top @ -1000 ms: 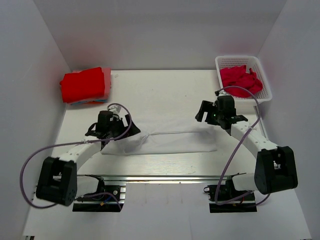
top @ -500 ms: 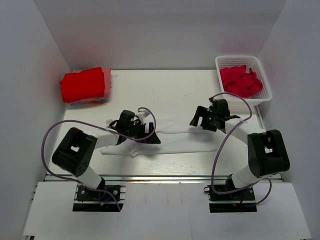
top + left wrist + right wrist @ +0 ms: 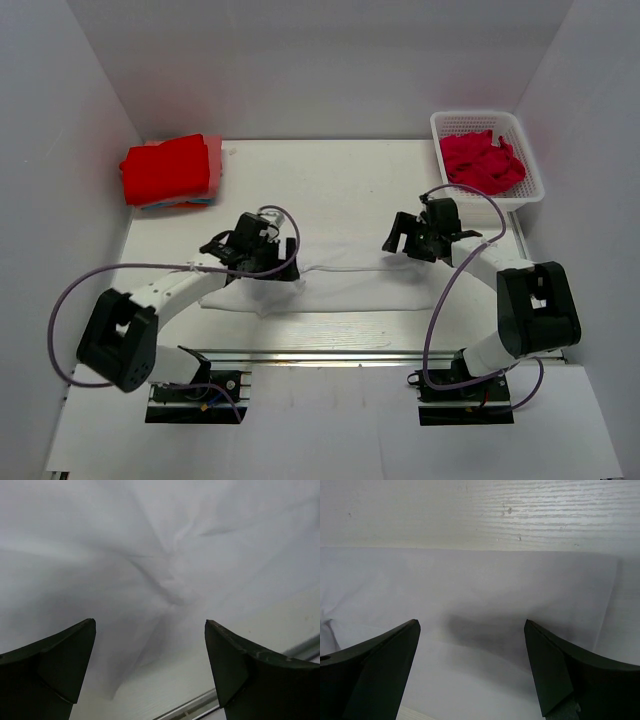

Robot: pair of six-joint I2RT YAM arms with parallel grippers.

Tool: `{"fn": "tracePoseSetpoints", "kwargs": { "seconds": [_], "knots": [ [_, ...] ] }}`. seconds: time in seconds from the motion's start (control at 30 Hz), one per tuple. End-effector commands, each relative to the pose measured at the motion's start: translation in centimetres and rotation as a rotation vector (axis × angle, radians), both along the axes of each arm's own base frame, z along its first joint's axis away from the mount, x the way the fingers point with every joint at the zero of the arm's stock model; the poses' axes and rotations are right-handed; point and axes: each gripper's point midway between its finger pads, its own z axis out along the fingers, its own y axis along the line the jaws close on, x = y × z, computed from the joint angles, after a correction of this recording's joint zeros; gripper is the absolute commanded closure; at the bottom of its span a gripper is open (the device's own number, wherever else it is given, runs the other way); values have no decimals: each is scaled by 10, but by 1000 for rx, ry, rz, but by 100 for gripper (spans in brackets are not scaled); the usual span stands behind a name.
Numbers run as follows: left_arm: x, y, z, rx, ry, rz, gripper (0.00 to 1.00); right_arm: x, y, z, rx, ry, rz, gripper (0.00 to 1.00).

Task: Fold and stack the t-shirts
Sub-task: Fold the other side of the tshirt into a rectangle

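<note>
A white t-shirt (image 3: pixel 350 285) lies in a long folded strip across the middle of the table. My left gripper (image 3: pixel 278 264) is open and empty, low over its left part; the left wrist view shows creased white cloth (image 3: pixel 160 570) between the open fingers (image 3: pixel 60 655). My right gripper (image 3: pixel 398 236) is open and empty over the shirt's far right edge; the right wrist view shows the flat cloth (image 3: pixel 470 595) and its edge below the open fingers (image 3: pixel 555 665). A stack of folded red shirts (image 3: pixel 165 170) sits at the far left.
A white basket (image 3: pixel 522 130) at the far right holds crumpled crimson shirts (image 3: pixel 482 160). White walls close in the table on three sides. A metal rail (image 3: pixel 290 350) runs along the near edge.
My left gripper swept right along the shirt, then drew back left a little. The shirt's near edge lies about as wide as before. My right gripper shifted slightly left, then held still.
</note>
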Motion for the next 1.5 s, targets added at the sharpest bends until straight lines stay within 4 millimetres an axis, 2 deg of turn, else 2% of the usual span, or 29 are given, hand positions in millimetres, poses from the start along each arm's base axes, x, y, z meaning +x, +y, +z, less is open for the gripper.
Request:
{"fn": "tracePoseSetpoints", "kwargs": {
  "seconds": [0.0, 0.13, 0.2, 0.23, 0.27, 0.37, 0.47, 0.57, 0.7, 0.77, 0.83, 0.93, 1.0, 1.07, 1.1, 1.13, 1.2, 1.27, 1.33, 1.47],
  "knots": [
    [22, 53, 34, 148, -141, 264, 0, 14, -5, 25, -29, -92, -6, 10],
    [30, 89, 35, 264, -151, 471, 0, 14, -9, 26, -46, -96, -22, 10],
    [29, 117, 30, 364, -135, 559, 5, 15, -9, 26, -47, -99, -18, 10],
    [30, 123, 31, 371, -139, 588, 5, 15, -9, 25, -49, -95, -17, 10],
    [32, 129, 29, 388, -134, 606, 12, 15, -9, 24, -52, -91, -18, 10],
    [41, 142, 20, 374, -146, 666, 17, 13, -9, 21, -52, -79, -14, 10],
    [49, 155, 11, 383, -148, 686, 17, 15, -10, 20, -59, -77, -19, 10],
    [62, 158, 7, 364, -173, 657, 23, 14, -12, 20, -72, -76, -23, 10],
    [81, 144, 6, 280, -213, 596, 33, 16, -14, 19, -84, -73, -30, 10],
    [82, 140, 3, 264, -203, 561, 38, 15, -15, 16, -86, -62, -31, 10],
    [84, 136, 0, 247, -205, 551, 48, 15, -15, 13, -91, -55, -30, 10],
    [86, 140, -6, 259, -197, 553, 60, 17, -15, 13, -89, -51, -34, 10],
    [89, 141, -7, 253, -201, 549, 60, 17, -15, 12, -94, -46, -32, 10],
    [88, 141, -12, 261, -187, 546, 64, 17, -15, 10, -97, -39, -32, 10],
    [86, 145, -18, 273, -166, 552, 69, 19, -15, 12, -95, -44, -33, 10],
    [89, 146, -14, 275, -177, 559, 76, 19, -15, 11, -96, -41, -31, 10],
    [90, 151, -14, 278, -176, 584, 98, 19, -15, 11, -98, -43, -34, 10],
    [90, 151, -14, 278, -176, 585, 100, 18, -16, 10, -99, -37, -35, 10],
    [94, 150, -1, 262, -219, 583, 100, 18, -15, 10, -98, -37, -32, 10],
    [97, 162, 9, 280, -264, 630, 100, 18, -15, 7, -99, -29, -35, 10]
  ]
}}
